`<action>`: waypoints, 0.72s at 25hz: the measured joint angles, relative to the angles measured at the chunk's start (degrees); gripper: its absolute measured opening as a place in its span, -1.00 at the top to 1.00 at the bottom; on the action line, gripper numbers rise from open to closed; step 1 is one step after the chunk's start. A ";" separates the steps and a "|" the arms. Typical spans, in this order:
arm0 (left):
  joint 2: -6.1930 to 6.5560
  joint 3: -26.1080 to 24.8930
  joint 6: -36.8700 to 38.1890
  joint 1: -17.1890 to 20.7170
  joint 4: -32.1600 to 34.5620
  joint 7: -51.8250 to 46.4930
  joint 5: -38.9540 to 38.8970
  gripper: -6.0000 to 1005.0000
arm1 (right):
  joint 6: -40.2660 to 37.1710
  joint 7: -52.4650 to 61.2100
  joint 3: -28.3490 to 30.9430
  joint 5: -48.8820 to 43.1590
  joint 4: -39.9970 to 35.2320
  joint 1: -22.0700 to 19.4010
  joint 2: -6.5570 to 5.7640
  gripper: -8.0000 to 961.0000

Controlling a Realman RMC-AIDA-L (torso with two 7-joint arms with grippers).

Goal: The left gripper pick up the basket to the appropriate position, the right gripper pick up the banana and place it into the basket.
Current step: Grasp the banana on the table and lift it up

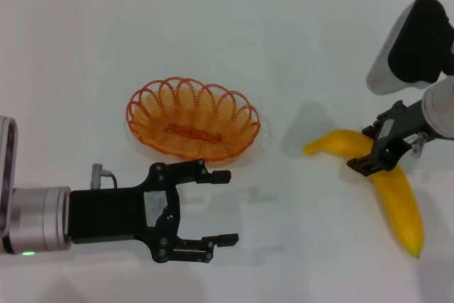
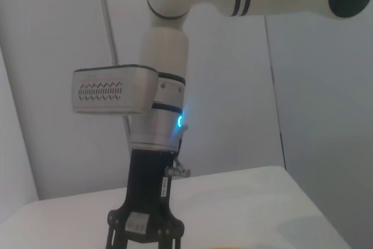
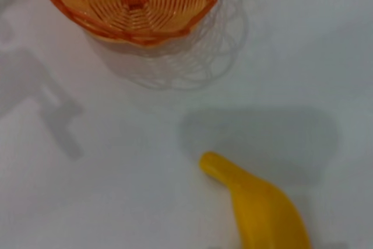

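Unreadably labelled, left gripper [image 1: 225, 207] fingers spread by basket [image 1: 191, 118]; right gripper [image 1: 374, 164] straddles banana [image 1: 397, 196].

The basket [image 1: 192, 118] lies left of the banana [image 1: 397, 196].

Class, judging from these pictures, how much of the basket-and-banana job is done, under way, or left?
Nothing is finished. The basket sits empty on the table; the left gripper, jaws open, is beside it, not touching. The right gripper is down at the banana's middle. Left: lifting both and loading the banana.
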 joint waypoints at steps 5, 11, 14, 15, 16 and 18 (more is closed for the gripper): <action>0.00 0.00 0.06 0.00 0.00 0.00 0.00 -0.58 | -0.03 0.05 0.06 0.07 0.20 0.23 -0.04 -0.32; 0.00 0.00 0.04 0.01 -0.03 0.00 0.00 -0.53 | 0.33 -0.27 0.55 0.66 -0.75 0.15 0.01 -0.03; 0.00 0.00 0.02 0.03 -0.05 0.00 0.00 -0.48 | 1.08 -0.36 0.60 0.74 -1.74 -0.13 0.08 -0.03; 0.00 0.00 0.01 0.04 -0.05 0.00 0.00 -0.47 | 1.52 -0.40 0.60 0.99 -2.28 -0.21 0.12 -0.03; 0.00 0.00 -0.01 0.07 -0.06 0.00 0.00 -0.45 | 1.89 -0.52 0.60 1.44 -2.69 -0.25 0.11 -0.03; 0.00 0.00 -0.05 0.11 -0.07 0.00 0.01 -0.42 | 3.21 -1.42 0.57 3.49 -4.01 -0.27 0.01 -0.04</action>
